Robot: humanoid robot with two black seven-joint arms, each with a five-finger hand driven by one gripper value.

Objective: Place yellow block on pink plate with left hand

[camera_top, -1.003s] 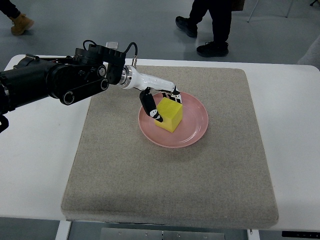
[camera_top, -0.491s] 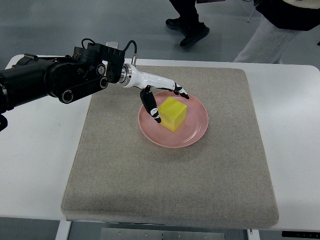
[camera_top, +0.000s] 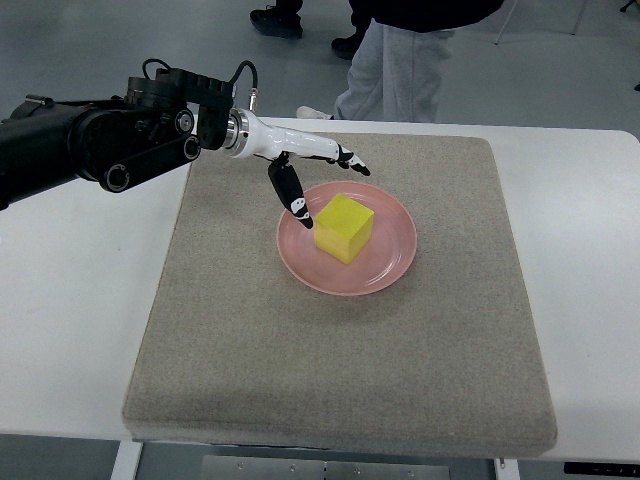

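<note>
The yellow block rests on the pink plate in the middle of the grey mat. My left hand is just up and left of the block, over the plate's far left rim. Its fingers are spread and hold nothing. It does not touch the block. The black left arm comes in from the left edge. The right arm is out of view.
The grey mat covers most of the white table. A person's legs stand right behind the table's far edge, and another person's feet show farther back.
My left hand has let go of the block and moved up and back to the left. The block stays on the plate. People behind the table have walked to the left.
</note>
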